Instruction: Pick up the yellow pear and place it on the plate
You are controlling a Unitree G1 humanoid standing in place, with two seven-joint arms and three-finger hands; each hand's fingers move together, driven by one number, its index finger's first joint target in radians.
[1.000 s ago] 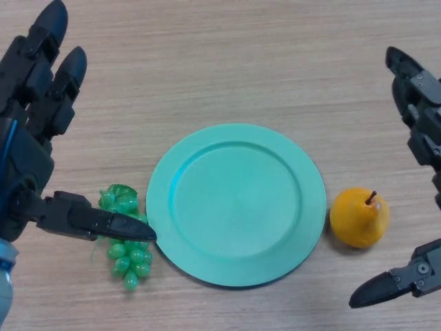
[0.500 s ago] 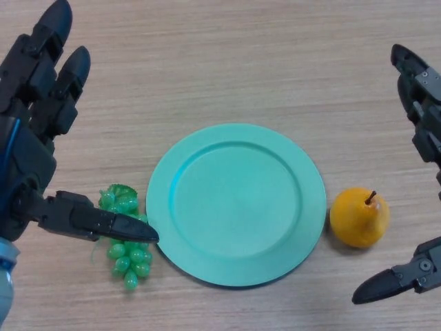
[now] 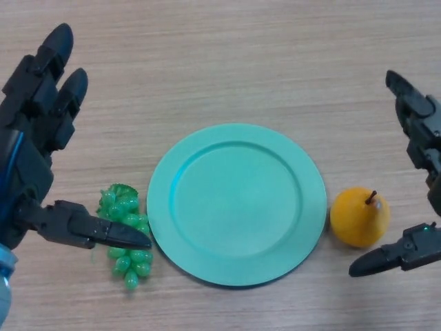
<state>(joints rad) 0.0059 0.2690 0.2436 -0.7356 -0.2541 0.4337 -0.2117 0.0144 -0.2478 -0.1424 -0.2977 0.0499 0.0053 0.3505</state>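
Observation:
The yellow pear [image 3: 359, 218] lies on the wooden table just right of the teal plate [image 3: 236, 203], stem pointing up and right. My right hand [image 3: 422, 132] is open at the right edge, its fingers above the pear and its thumb [image 3: 389, 257] below it, not touching. My left hand [image 3: 33, 138] is open at the left, its thumb [image 3: 88, 228] lying over a green grape bunch. The plate holds nothing.
A green grape bunch [image 3: 126, 238] lies just left of the plate, partly under my left thumb. The wooden table [image 3: 227, 62] stretches bare behind the plate.
My right thumb has moved up, closer to the pear. My left hand has shifted slightly down, its thumb tip drawing left off the plate's rim. The pear, plate and grapes have not moved.

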